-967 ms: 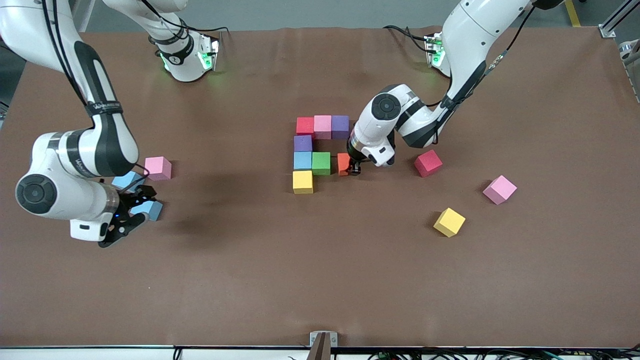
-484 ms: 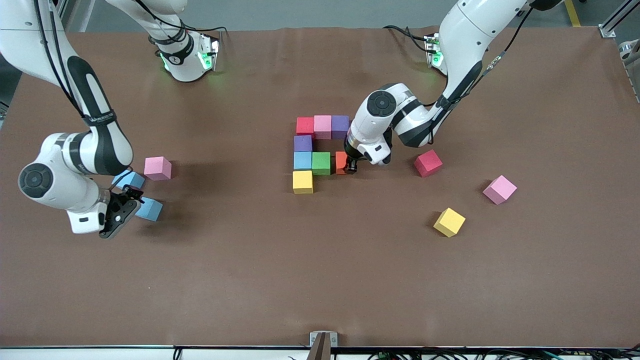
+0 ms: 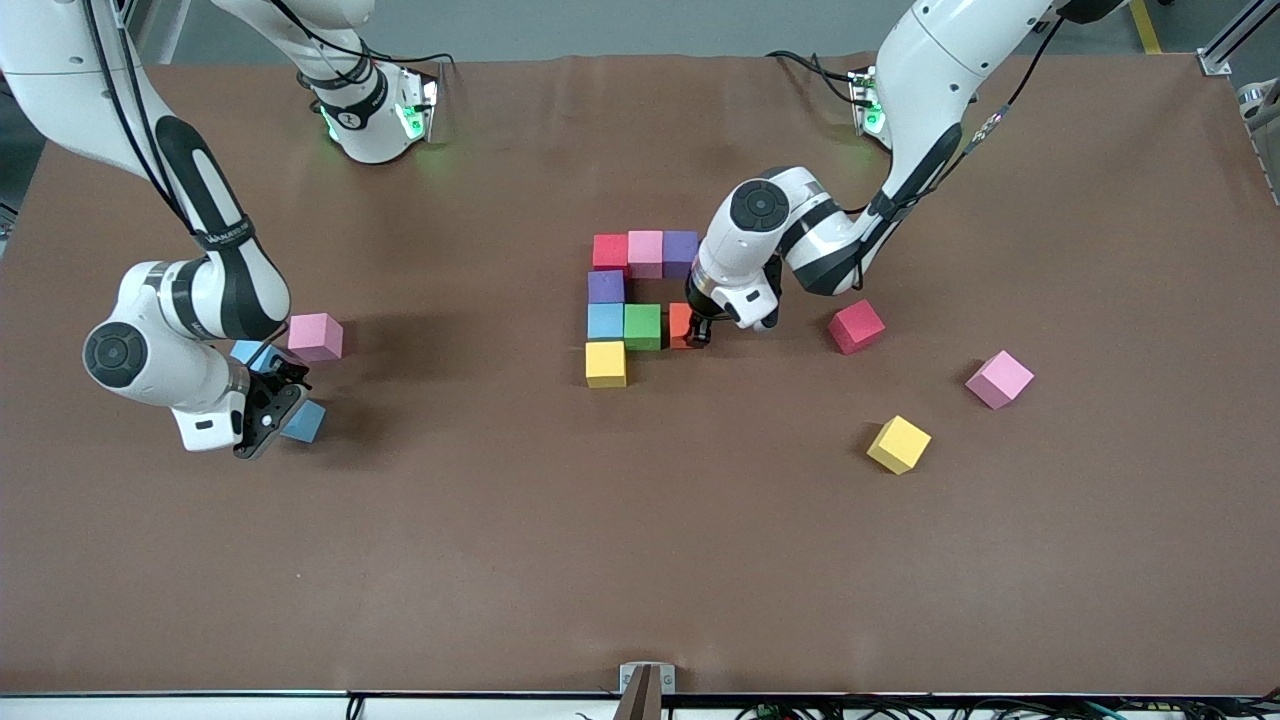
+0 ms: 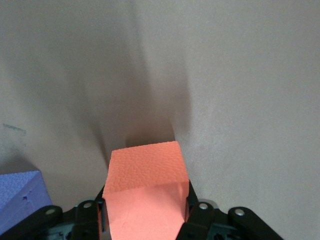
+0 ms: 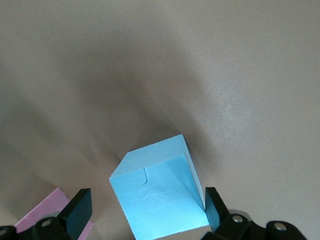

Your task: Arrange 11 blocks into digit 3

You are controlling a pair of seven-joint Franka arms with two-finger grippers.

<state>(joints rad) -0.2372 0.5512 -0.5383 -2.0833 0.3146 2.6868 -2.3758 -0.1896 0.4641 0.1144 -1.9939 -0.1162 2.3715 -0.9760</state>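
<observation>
The orange block (image 3: 683,325) is beside the green block (image 3: 642,326), clamped in the left gripper (image 3: 698,336); at nine o'clock, the right gripper (image 3: 272,400), fingers apart, is positioned around a light-blue block (image 3: 304,422).

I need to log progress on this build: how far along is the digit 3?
Seven blocks are placed: the top bar, purple link, blue, green, yellow. The left gripper holds the orange block beside green. The right gripper, open, straddles a light blue block. Three more remain.
</observation>
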